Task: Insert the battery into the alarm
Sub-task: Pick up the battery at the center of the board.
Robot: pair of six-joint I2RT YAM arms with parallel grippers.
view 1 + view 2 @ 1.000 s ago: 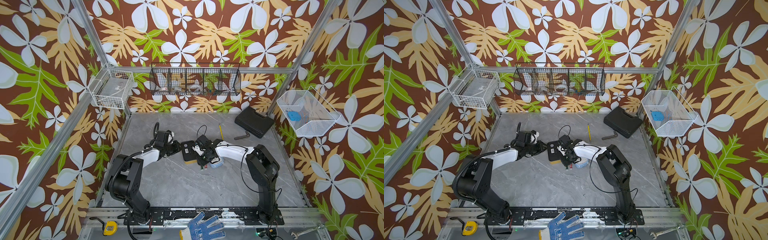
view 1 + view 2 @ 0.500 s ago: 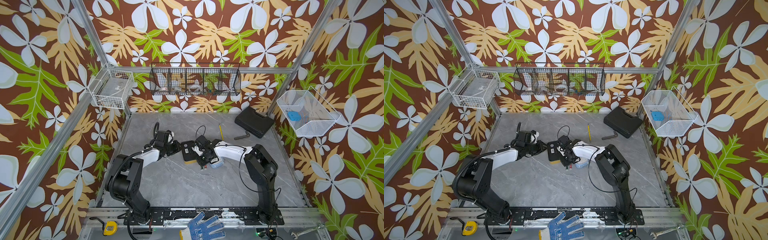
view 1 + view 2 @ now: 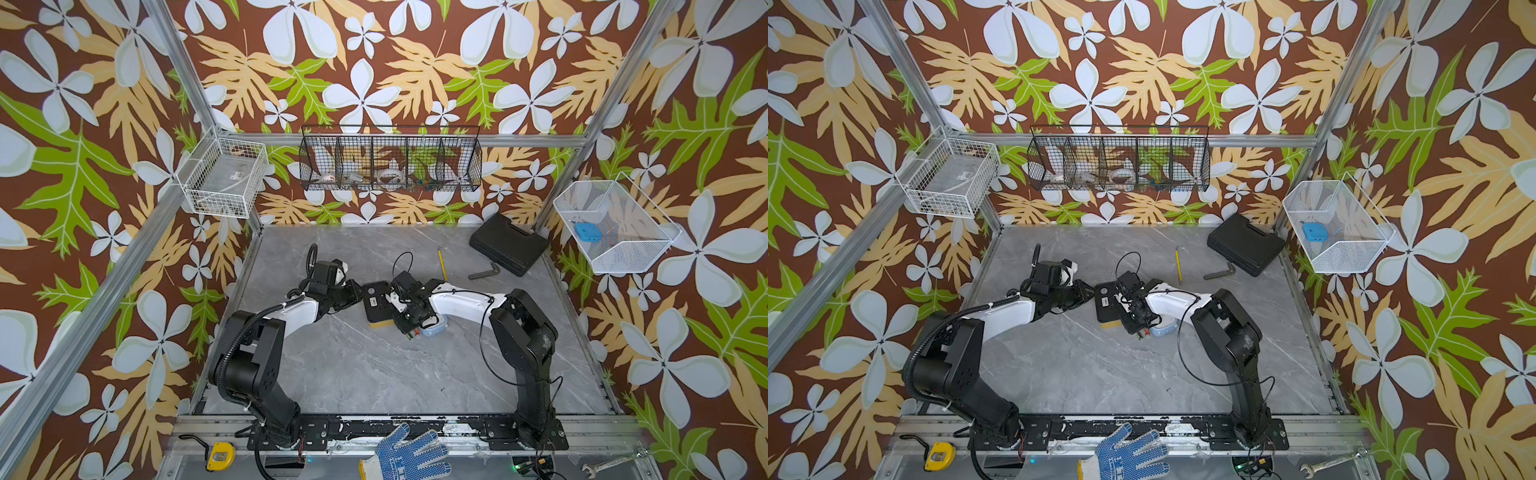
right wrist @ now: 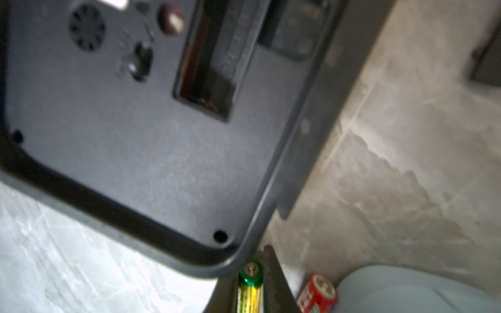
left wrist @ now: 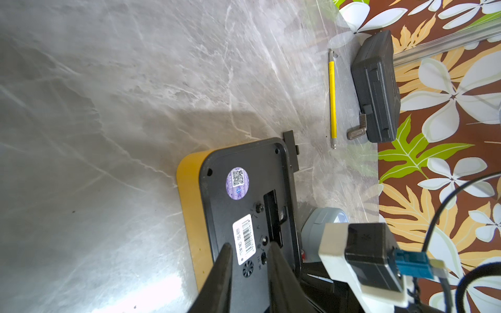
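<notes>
The alarm (image 3: 376, 301) lies face down mid-table, black back up over a yellow body (image 5: 189, 206), with its battery slot (image 4: 206, 62) uncovered. My right gripper (image 4: 250, 267) is shut on a green-and-yellow battery (image 4: 250, 287), low at the alarm's near right corner (image 3: 409, 330). A red battery (image 4: 317, 294) lies loose beside it. My left gripper (image 5: 250, 246) reaches over the alarm's left end (image 3: 359, 293). Its fingers stand slightly apart above the black back and barcode label, with nothing between them.
A pale blue-grey round dish (image 3: 432, 330) sits right of the alarm, against the right gripper. Behind lie a yellow-handled tool (image 3: 441, 266), a hex key (image 3: 484, 272) and a black case (image 3: 507, 245). A glove (image 3: 405, 455) and tape measure (image 3: 218, 455) lie on the front rail.
The right gripper's jaws have closed onto the green-and-yellow battery. The left arm and the alarm have not moved.
</notes>
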